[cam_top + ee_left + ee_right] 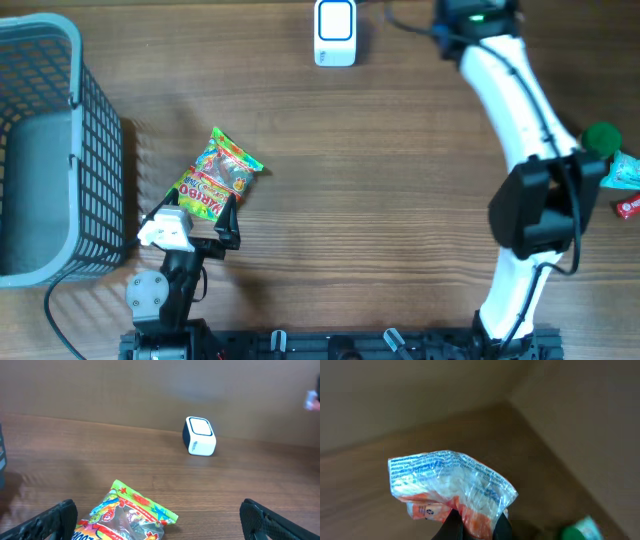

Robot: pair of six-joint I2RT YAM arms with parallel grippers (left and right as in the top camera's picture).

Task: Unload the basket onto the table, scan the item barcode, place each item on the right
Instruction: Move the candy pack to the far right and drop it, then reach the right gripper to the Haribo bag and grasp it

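Packet [451,480], seemingly snacks, pinched in right gripper [476,527].

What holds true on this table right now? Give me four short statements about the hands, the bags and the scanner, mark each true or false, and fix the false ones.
1. The left hand is open. True.
2. The gummy bag is lifted in the air. False: it lies on the table, by the left hand.
3. The right hand is shut on a clear packet. True.
4. The scanner touches the gummy bag. False: they are well apart.
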